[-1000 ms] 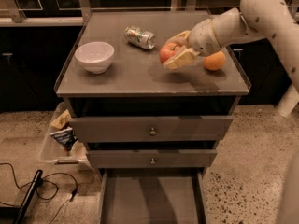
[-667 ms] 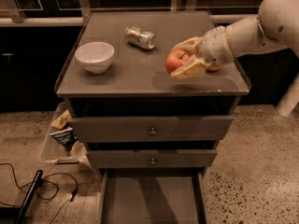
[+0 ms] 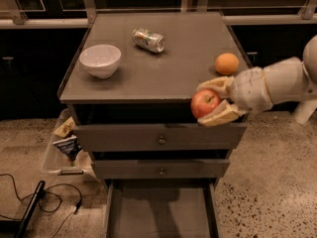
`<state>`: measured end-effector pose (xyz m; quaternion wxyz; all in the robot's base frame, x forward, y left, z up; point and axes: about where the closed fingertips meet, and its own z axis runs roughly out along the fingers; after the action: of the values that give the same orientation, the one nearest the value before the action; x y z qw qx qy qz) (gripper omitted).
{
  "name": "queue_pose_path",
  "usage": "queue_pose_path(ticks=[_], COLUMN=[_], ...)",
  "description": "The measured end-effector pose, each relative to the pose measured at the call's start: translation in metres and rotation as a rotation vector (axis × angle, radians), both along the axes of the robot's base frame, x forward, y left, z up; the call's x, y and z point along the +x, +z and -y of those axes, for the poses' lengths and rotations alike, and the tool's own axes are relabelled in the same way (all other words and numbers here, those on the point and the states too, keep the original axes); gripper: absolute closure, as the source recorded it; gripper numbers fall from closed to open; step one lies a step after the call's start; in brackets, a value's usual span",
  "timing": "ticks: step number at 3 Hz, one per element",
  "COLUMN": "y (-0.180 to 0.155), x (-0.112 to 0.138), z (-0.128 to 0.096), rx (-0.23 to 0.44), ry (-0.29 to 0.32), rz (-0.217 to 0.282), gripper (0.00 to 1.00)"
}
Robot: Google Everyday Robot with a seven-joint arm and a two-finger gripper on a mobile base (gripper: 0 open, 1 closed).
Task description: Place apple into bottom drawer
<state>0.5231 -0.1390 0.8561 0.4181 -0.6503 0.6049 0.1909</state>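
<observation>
One claw (image 3: 203,106) pinches one apple (image 3: 205,102) above one open bottom drawer (image 3: 161,214); one orange (image 3: 227,63), one bowl (image 3: 100,60), one can (image 3: 148,39) behind

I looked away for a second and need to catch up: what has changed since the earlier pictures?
The gripper, shut on the apple, has carried it from beside the orange forward to the countertop's front edge, and it now hangs above the top drawer. The orange, bowl and can stayed put. The bottom drawer is still open.

gripper (image 3: 207,106) at cabinet (image 3: 173,71) edge, jaws half-hiding apple (image 3: 203,102)
</observation>
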Motion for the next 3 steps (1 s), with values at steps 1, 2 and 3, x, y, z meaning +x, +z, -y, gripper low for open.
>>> queue_pose_path(ticks=[1, 2, 3], y=[-0.064, -0.065, -0.115], x=[-0.035, -0.035, -0.037], z=[0.01, 0.01, -0.005], rx=[-0.024, -0.023, 0.033], ry=[-0.037, -0.037, -0.043], rz=[-0.089, -0.089, -0.176], gripper=[1.0, 1.0, 1.0])
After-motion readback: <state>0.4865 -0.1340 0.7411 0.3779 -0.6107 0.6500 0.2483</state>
